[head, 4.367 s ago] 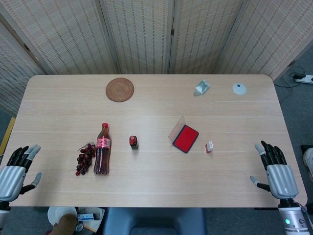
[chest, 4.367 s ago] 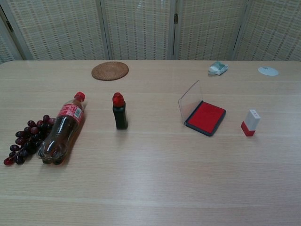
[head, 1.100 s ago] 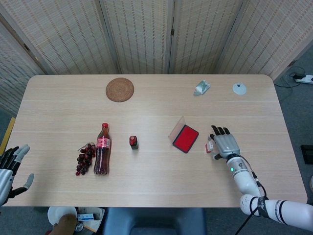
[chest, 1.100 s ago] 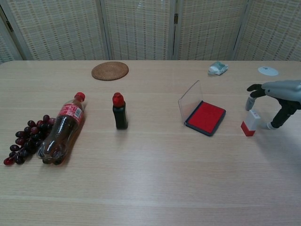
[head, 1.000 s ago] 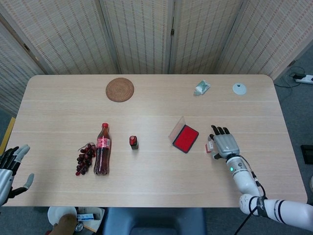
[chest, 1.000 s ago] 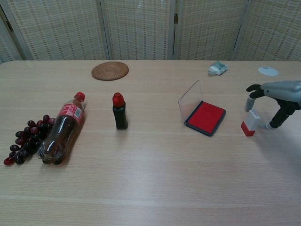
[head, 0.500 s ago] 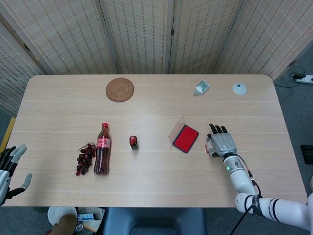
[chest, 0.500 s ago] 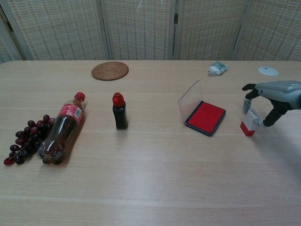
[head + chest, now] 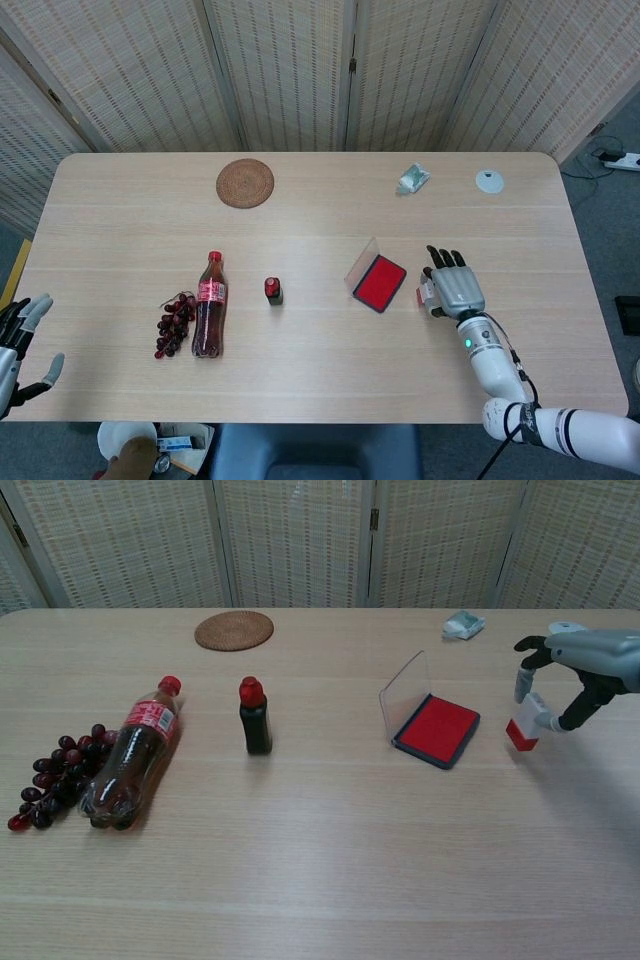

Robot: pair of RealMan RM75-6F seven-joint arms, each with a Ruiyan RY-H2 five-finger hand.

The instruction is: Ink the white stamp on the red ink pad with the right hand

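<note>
Woven screens stood behind the pale wooden table point(image 9: 300, 380), where the right hand point(image 9: 585, 670) pinched the white stamp point(image 9: 527, 720) between thumb and fingers, red base down and apparently just clear of the wood. Just to that hand's left lay the red ink pad point(image 9: 437, 729), lid up and untouched, so the pickup looked done while carrying across and pressing remained. Far off, the left hand point(image 9: 18, 345) hung spread and empty at the table's edge.
</note>
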